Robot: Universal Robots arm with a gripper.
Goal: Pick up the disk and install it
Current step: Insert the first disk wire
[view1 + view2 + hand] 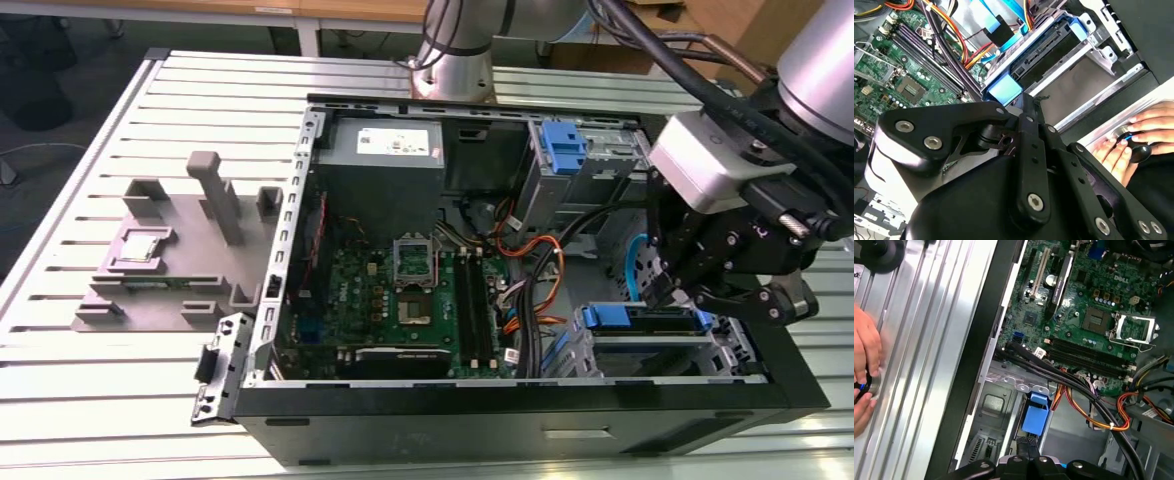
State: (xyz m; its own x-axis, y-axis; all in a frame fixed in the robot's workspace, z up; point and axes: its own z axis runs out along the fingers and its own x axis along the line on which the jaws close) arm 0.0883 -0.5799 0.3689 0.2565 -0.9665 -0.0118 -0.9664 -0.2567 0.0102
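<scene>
Hanging inside the open case [534, 410], pincer [687, 298] sits just above the disk [1046, 42]; fingers together. Disk stands on edge in the grey cage [654, 352]: blue carrier framing a dark edge, label face hidden.

Your silver-grey robot arm [825, 50] bends down over the open black computer case [534, 425], its black metal gripper [687, 295] hanging at that case's end on the exterior view's right.
</scene>
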